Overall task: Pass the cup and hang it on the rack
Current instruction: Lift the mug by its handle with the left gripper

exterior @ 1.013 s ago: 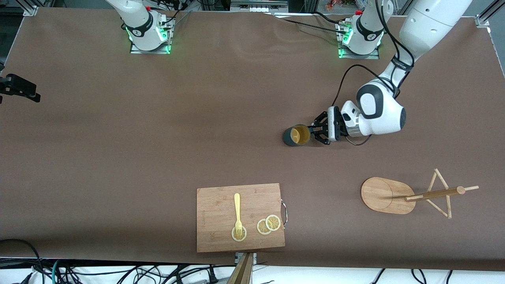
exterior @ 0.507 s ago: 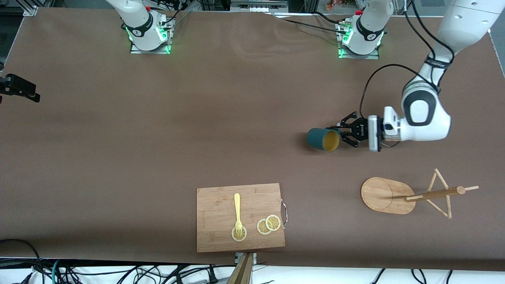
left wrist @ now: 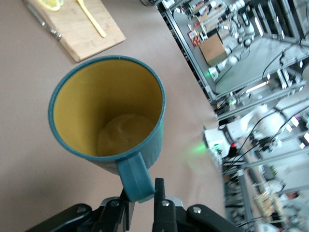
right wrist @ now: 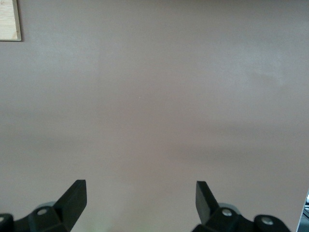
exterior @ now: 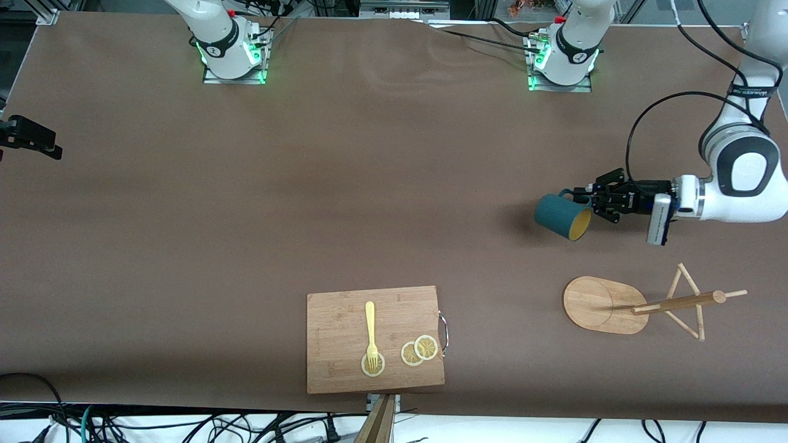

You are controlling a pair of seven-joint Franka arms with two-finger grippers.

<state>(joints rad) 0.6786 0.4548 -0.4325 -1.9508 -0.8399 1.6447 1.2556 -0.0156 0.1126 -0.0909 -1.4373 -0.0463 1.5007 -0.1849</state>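
Observation:
The cup (exterior: 561,216), dark teal outside and yellow inside, hangs tipped on its side above the brown table toward the left arm's end. My left gripper (exterior: 580,197) is shut on its loop handle. In the left wrist view the cup's mouth (left wrist: 106,108) faces the camera, and the handle (left wrist: 136,176) sits between the two black fingers of the left gripper (left wrist: 142,193). The rack (exterior: 604,304), with an oval wooden base, a post and thin crossing pegs (exterior: 688,301), stands on the table at the same end. My right gripper (right wrist: 140,198) is open over bare table and holds nothing.
A wooden cutting board (exterior: 345,369) lies by the table's front edge, with a yellow fork (exterior: 370,326) and lemon slices (exterior: 418,351) on it. It also shows as the board (left wrist: 91,36) in the left wrist view. My black right gripper hangs at the right arm's end.
The left arm has carried the cup toward the left arm's end of the table, closer to the rack. The cup has tipped from mouth-up onto its side. The right gripper has stayed open.

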